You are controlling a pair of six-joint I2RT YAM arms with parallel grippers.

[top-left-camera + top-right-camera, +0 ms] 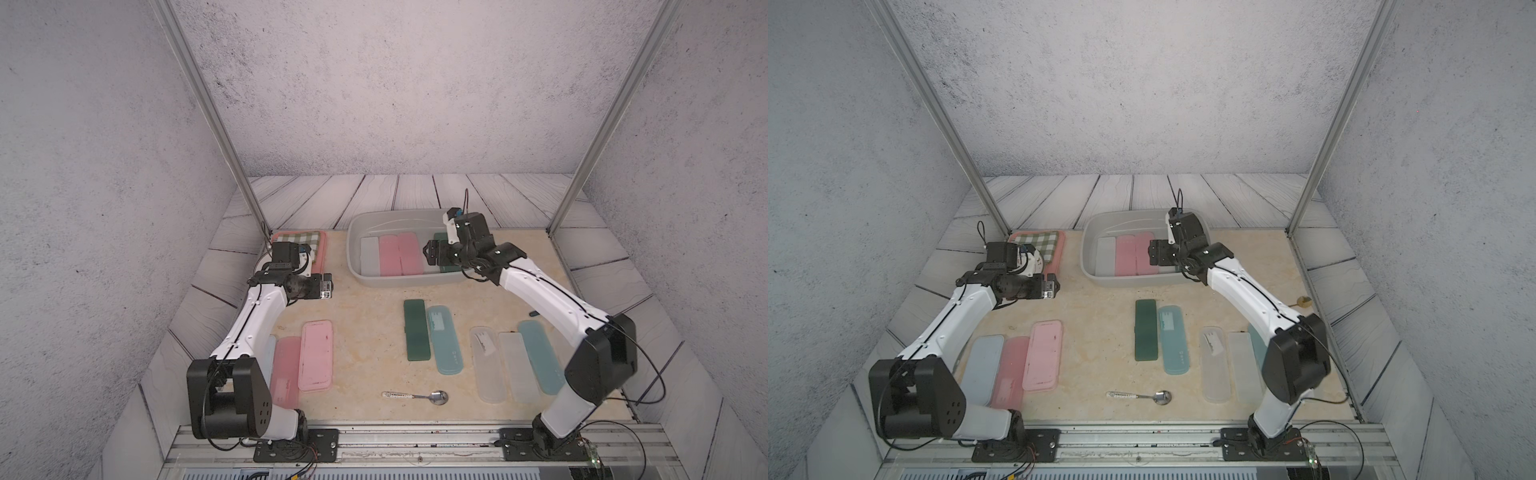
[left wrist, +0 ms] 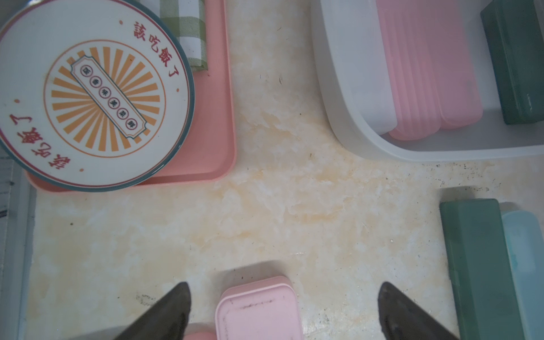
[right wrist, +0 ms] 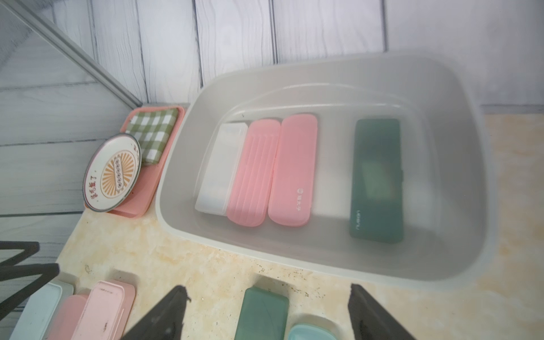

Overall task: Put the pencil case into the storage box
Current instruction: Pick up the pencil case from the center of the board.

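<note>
Storage box (image 3: pixel 459 164) holds four pencil cases (image 3: pixel 294 170); left hand (image 2: pixel 284 297) and right hand (image 3: pixel 268 291) both gape wide, empty.

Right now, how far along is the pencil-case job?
Done: four lie in the storage box: a white case, two pink cases and a dark green case. In hand: nothing; both arms' jaws stand open and empty. Left: eight more on the table, such as the pale pink case and the teal case.
</note>
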